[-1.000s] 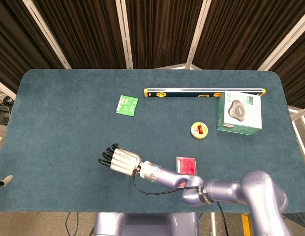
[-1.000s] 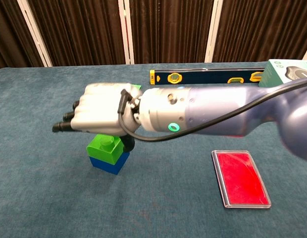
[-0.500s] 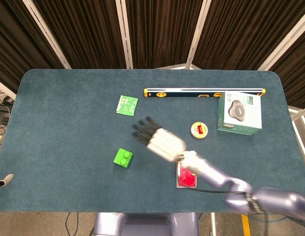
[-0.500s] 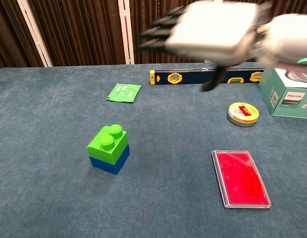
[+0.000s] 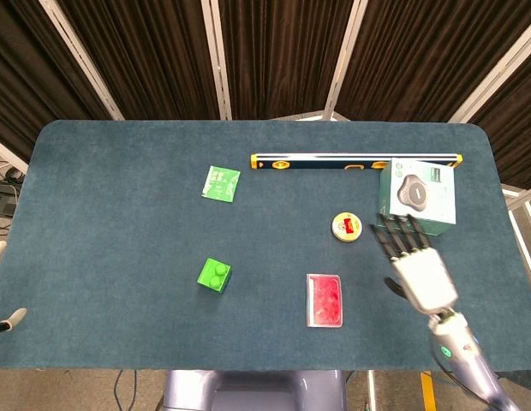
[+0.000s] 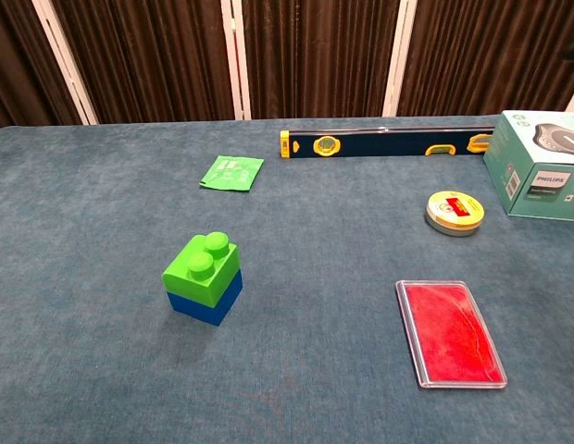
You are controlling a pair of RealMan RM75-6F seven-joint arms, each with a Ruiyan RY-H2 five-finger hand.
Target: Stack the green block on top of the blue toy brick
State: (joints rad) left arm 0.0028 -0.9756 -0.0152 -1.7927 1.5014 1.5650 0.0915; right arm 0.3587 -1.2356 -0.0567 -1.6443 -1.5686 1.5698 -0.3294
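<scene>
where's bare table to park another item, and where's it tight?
Widest bare cloth: left of the green packet and the green block on its blue brick. Also the strip between that stack and the red case. Crowded at right: level, round tin, box, with the right robot hand open beside them.

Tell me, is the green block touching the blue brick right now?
Touching. The chest view shows the green block sitting squarely on the blue brick, with no gap between them. The right hand is far off.
</scene>
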